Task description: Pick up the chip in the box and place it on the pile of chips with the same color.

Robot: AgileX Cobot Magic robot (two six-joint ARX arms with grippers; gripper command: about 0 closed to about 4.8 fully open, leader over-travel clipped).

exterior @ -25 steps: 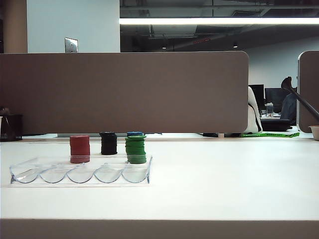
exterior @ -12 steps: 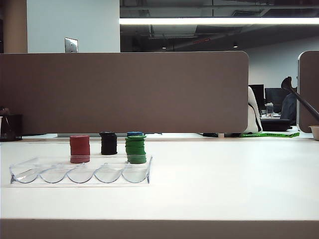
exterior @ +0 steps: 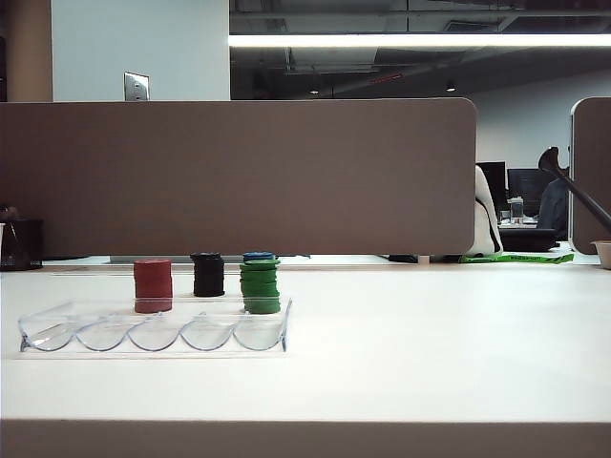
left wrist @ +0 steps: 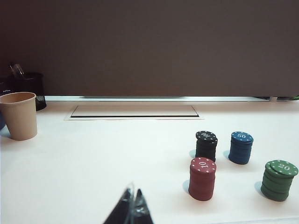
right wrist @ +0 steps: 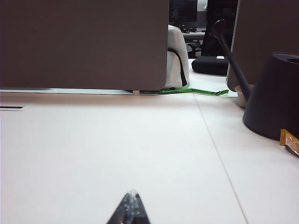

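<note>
Left gripper [left wrist: 132, 210] well above the white table [exterior: 430, 353], tips drawn together to a point, gripping nothing. Ahead of it, four piles: nearest, the red pile [left wrist: 202, 179] and the pile of chips with the same color [left wrist: 279, 179], green, its top chip sitting skewed with a white 20 facing up; farther on, the black pile [left wrist: 206, 145] and the blue pile [left wrist: 241, 147]. Well off to the other side of that gripper, a tan paper cup [left wrist: 19, 115] beside a black mesh holder [left wrist: 28, 86]. Right gripper [right wrist: 130, 210] likewise well above bare table, tips closed tight and holding nothing, with a dark cone-shaped base [right wrist: 273, 95] ahead and off to one side. In the exterior view, the box [exterior: 153, 329] just in front of the piles, clear and scalloped. No chip lies in its grooves.
</note>
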